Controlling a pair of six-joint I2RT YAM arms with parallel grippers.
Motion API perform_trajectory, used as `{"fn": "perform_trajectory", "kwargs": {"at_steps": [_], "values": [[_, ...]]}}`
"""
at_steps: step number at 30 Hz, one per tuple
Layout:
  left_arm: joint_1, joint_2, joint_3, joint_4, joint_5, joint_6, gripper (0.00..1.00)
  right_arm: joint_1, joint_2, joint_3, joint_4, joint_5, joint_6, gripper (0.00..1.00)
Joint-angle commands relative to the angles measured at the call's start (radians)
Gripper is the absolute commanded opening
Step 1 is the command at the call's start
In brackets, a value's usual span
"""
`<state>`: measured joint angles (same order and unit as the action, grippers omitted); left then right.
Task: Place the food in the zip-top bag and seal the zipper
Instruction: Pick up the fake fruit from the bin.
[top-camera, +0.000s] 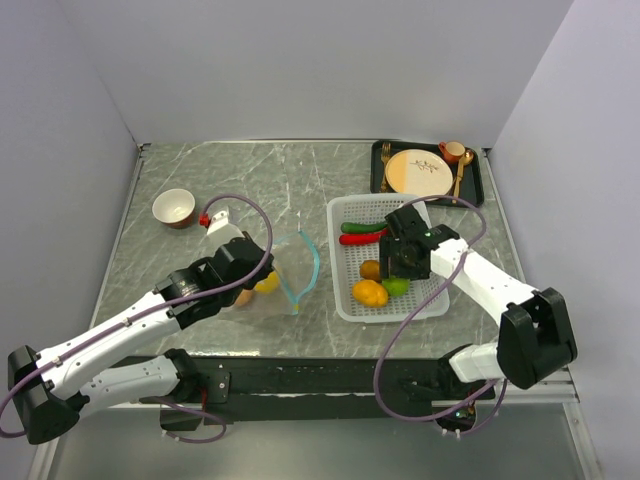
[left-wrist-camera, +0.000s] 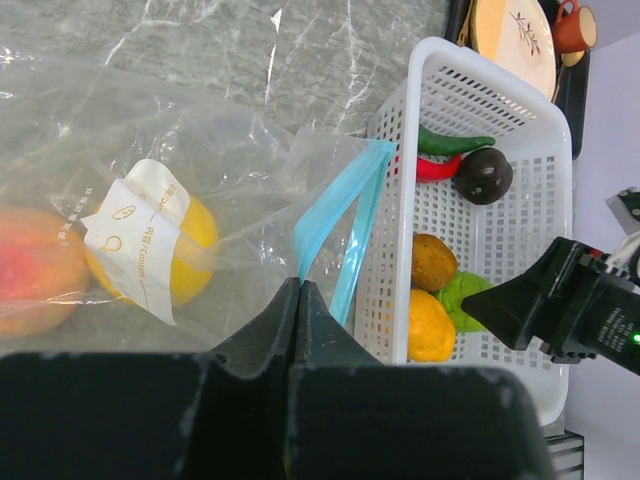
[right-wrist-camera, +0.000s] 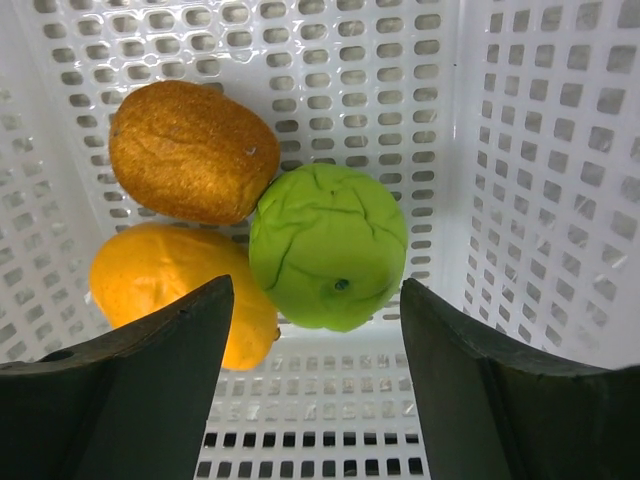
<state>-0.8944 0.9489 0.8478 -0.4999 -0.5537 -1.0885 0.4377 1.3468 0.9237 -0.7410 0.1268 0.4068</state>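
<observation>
Grey marble table (top-camera: 250, 180) fills the overhead view, with white walls around it. At right centre sits the white mesh basket (top-camera: 338, 270). Just left of it the zip-top bag (top-camera: 285, 280) stands with its mouth towards the basket and the light blue zipper (top-camera: 313, 262) curving open. The left gripper (left-wrist-camera: 300, 287) is pinched shut on the bag's plastic by the zipper, holding the mouth up. A yellow fruit (left-wrist-camera: 195, 235) and a peach-pink fruit (left-wrist-camera: 35, 270) lie inside.

The right gripper (right-wrist-camera: 315, 290) hangs over the basket's near end with its fingers spread. The lime-green round (right-wrist-camera: 328, 245) sits directly below and between them, touching neither. It is a lump with no long axis to line up with, so a straight descent looks enough. The right arm is the nearer one, and the bag lies to its left. A brown round (right-wrist-camera: 190, 150) and an orange round (right-wrist-camera: 150, 275) press against the green one's left side and may crowd that finger.

Only the left wrist view shows a dark round (left-wrist-camera: 484, 175) beside the red pepper (left-wrist-camera: 435, 168). Overhead, the arm covers that spot.
</observation>
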Motion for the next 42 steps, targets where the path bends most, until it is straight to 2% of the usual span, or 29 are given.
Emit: {"fn": "perform_trajectory", "kwargs": {"at_steps": [1, 9, 10, 16, 19, 20, 21, 31, 38, 42], "values": [[-0.003, 0.001, 0.027, 0.047, 0.011, 0.013, 0.02, -0.011, 0.025, 0.007, 0.034, 0.019, 0.009, 0.73], [-0.005, -0.006, 0.000, 0.098, 0.029, 0.021, 0.02, -0.016, 0.067, 0.015, 0.071, 0.030, 0.018, 0.71], [-0.005, -0.004, 0.002, 0.093, 0.026, 0.021, 0.02, -0.014, 0.074, 0.012, 0.074, 0.033, 0.018, 0.65], [-0.003, 0.004, 0.008, 0.078, 0.015, 0.015, 0.02, -0.019, 0.100, 0.003, 0.098, 0.017, 0.018, 0.59], [-0.003, 0.002, 0.004, 0.086, 0.017, 0.016, 0.02, -0.017, 0.100, 0.006, 0.095, 0.005, 0.010, 0.49], [-0.003, 0.005, 0.007, 0.087, 0.020, 0.018, 0.02, -0.017, 0.097, 0.006, 0.094, 0.008, 0.012, 0.40], [-0.005, 0.010, 0.007, 0.092, 0.021, 0.021, 0.02, -0.019, 0.091, 0.009, 0.089, 0.013, 0.013, 0.39], [-0.005, 0.034, 0.010, 0.092, 0.029, 0.018, 0.01, -0.019, -0.052, 0.010, 0.156, 0.141, 0.075, 0.39], [-0.003, 0.007, -0.003, 0.084, 0.029, -0.005, 0.01, -0.020, 0.038, 0.010, 0.235, 0.270, 0.136, 0.47], [-0.005, -0.019, -0.019, 0.072, 0.023, -0.017, 0.02, -0.019, 0.112, -0.017, 0.356, 0.287, 0.182, 0.50]]}}
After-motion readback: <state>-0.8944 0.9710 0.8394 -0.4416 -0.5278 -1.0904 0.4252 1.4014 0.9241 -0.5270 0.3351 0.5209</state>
